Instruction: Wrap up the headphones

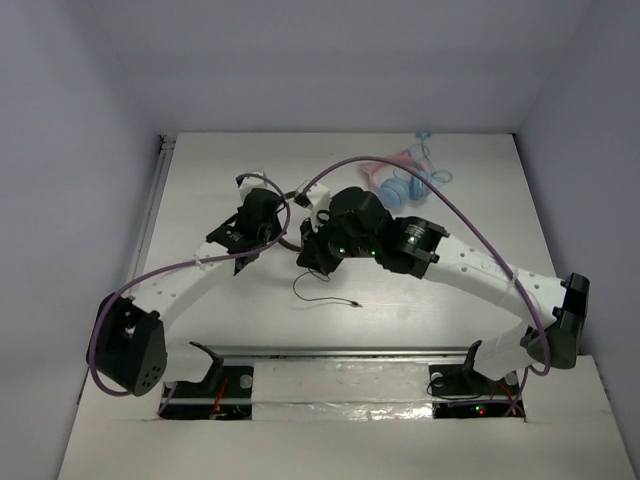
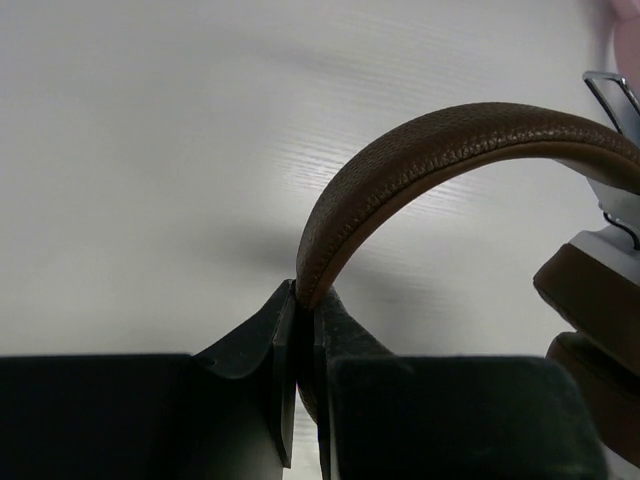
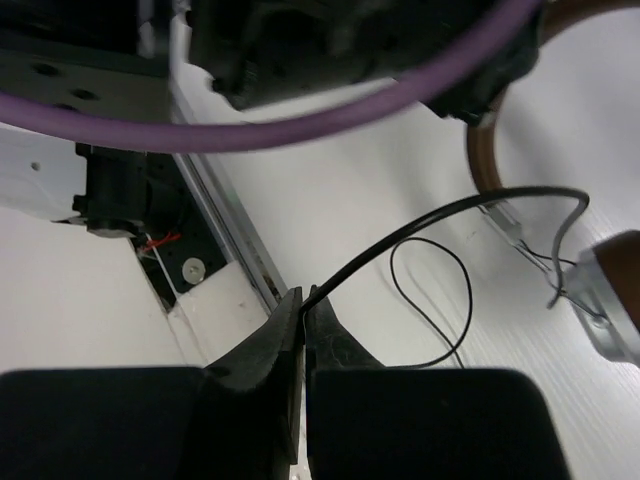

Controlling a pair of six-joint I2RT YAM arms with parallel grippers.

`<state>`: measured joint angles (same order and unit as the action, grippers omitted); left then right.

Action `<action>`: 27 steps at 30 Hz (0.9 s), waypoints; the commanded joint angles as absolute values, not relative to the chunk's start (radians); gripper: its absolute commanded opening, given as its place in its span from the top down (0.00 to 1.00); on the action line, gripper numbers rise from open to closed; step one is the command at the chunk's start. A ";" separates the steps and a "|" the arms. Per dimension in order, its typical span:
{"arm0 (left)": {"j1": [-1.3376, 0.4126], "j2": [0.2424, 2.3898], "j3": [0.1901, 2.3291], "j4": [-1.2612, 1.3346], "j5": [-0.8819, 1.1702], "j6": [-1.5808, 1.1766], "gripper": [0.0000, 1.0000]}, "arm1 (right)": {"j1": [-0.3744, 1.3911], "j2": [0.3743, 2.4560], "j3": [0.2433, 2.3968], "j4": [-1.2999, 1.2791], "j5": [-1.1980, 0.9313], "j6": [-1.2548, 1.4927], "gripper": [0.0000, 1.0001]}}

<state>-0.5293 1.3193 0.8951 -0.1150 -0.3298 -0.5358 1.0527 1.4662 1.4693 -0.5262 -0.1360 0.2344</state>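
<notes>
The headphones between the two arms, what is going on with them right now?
Both arms are handling the headphones. The left gripper is shut on the brown headband, and the right gripper is shut on the thin dark cable. Some cable lies in a loose loop on the table, so the wrapping looks unfinished. The small pink-and-blue headphones sit apart at the far side.

headphones (image 2: 450,140) | I see the brown padded headband arching out, one end pinched in left gripper (image 2: 305,298) | silver-and-brown earcups (image 2: 590,290) at far end | thin dark cable (image 3: 450,207) pinched in right gripper (image 3: 303,300), slack curling in a loop
</notes>
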 commanded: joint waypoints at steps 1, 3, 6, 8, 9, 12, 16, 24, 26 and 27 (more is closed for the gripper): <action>-0.535 1.229 0.954 -0.156 -0.316 -0.464 1.00 | 0.999 1.416 1.513 -0.583 -0.218 0.184 1.00; -0.535 1.261 1.015 -0.298 -0.305 -0.427 1.00 | 0.961 1.395 1.508 -0.581 -0.303 0.190 1.00; -0.560 1.256 1.077 -0.394 -0.328 -0.332 1.00 | 0.948 1.376 1.497 -0.577 -0.420 0.199 1.00; -0.560 1.243 1.091 -0.419 -0.328 -0.283 1.00 | 0.948 1.341 1.483 -0.568 -0.491 0.196 1.00; -0.560 1.243 1.100 -0.457 -0.325 -0.270 1.00 | 0.948 1.330 1.485 -0.575 -0.529 0.195 1.00; -0.589 1.256 1.112 -0.491 -0.319 -0.229 1.00 | 0.948 1.289 1.502 -0.621 -0.581 0.172 1.00; -0.601 1.287 1.092 -0.480 -0.243 -0.183 1.00 | 0.948 1.293 1.560 -0.740 -0.537 0.141 1.00; -0.612 1.226 1.097 -0.446 -0.280 -0.153 1.00 | 0.948 1.264 1.467 -0.916 -0.407 0.133 1.00; -0.612 1.226 1.109 -0.448 -0.317 -0.150 1.00 | 0.948 1.261 1.436 -0.939 -0.364 0.156 1.00; -0.612 1.226 1.112 -0.448 -0.336 -0.149 1.00 | 0.948 1.261 1.434 -0.948 -0.313 0.164 1.00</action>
